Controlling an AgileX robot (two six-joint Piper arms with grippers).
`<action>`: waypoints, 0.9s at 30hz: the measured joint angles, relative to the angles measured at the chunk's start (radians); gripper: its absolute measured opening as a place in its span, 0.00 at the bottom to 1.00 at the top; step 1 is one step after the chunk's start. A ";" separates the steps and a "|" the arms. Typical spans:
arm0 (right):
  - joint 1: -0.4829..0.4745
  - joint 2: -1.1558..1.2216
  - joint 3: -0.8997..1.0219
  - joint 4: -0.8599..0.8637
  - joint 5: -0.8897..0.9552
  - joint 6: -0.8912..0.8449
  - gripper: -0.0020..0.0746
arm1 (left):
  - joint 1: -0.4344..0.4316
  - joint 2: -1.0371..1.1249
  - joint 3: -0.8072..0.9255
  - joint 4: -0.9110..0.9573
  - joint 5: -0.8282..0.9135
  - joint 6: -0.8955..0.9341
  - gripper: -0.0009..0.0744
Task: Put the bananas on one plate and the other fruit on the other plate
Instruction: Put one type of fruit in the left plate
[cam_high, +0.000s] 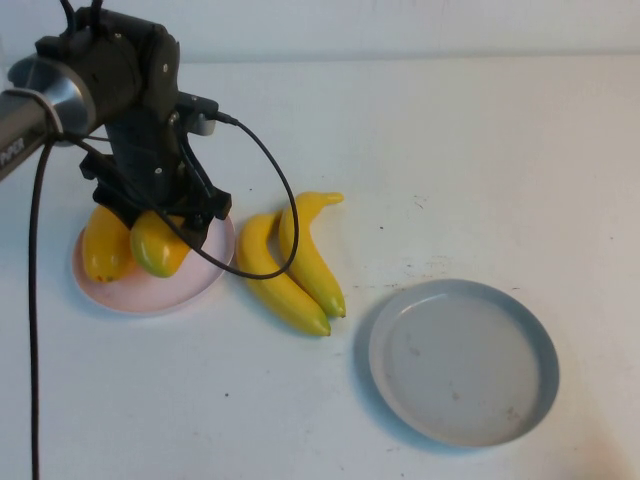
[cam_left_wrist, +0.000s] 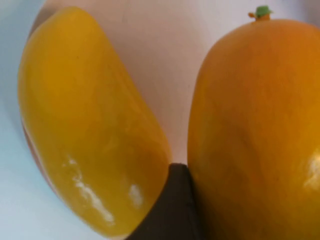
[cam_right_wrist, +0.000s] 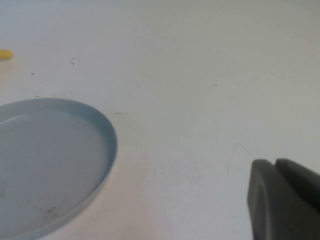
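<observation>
Two mangoes are on the pale pink plate (cam_high: 150, 295) at the left: one plain orange-yellow mango (cam_high: 104, 245) and one with a green tip (cam_high: 160, 250). My left gripper (cam_high: 162, 230) is over the plate, open at the green-tipped mango (cam_left_wrist: 255, 130). One dark finger (cam_left_wrist: 172, 205) sits between it and the other mango (cam_left_wrist: 85, 125). Two bananas (cam_high: 270, 270) (cam_high: 312, 250) lie side by side on the table, right of the pink plate. The grey-blue plate (cam_high: 460, 370) stands empty at the front right. My right gripper (cam_right_wrist: 280, 200) is shut and empty, right of that plate (cam_right_wrist: 50, 165).
The left arm's black cable (cam_high: 275, 180) loops over the bananas. A banana tip (cam_right_wrist: 5, 54) shows at the edge of the right wrist view. White tabletop (cam_high: 450, 160) stretches across the back and right.
</observation>
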 joint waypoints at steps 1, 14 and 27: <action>0.000 0.000 0.000 0.000 0.000 0.000 0.00 | 0.000 0.000 0.000 0.000 0.000 -0.001 0.78; 0.000 0.000 0.000 0.000 0.000 0.000 0.00 | 0.011 -0.003 -0.005 -0.013 0.004 -0.043 0.78; 0.000 0.000 0.000 0.000 0.000 0.000 0.00 | 0.040 -0.011 -0.009 -0.032 0.004 0.032 0.78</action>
